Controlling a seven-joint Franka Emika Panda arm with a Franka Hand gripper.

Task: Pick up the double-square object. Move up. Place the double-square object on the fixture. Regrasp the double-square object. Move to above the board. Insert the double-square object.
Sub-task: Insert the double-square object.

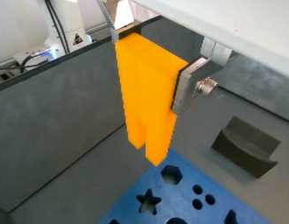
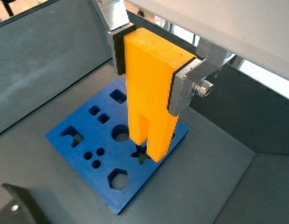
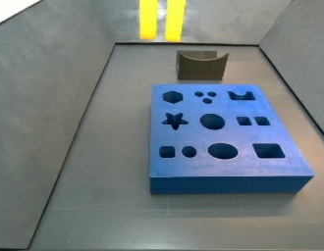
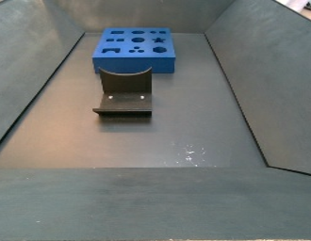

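The claw (image 2: pixel 153 74) is hanging high above the board (image 2: pixel 82 144), clamping the double-square object (image 2: pixel 153 96) vertically at its upper flat sides. It is looking rigid, smooth and light; gripping the flat faces is likely limiting slippage.

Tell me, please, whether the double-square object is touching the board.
Apart: in a side view the double-square object hangs high above the board, clamped in the gripper.
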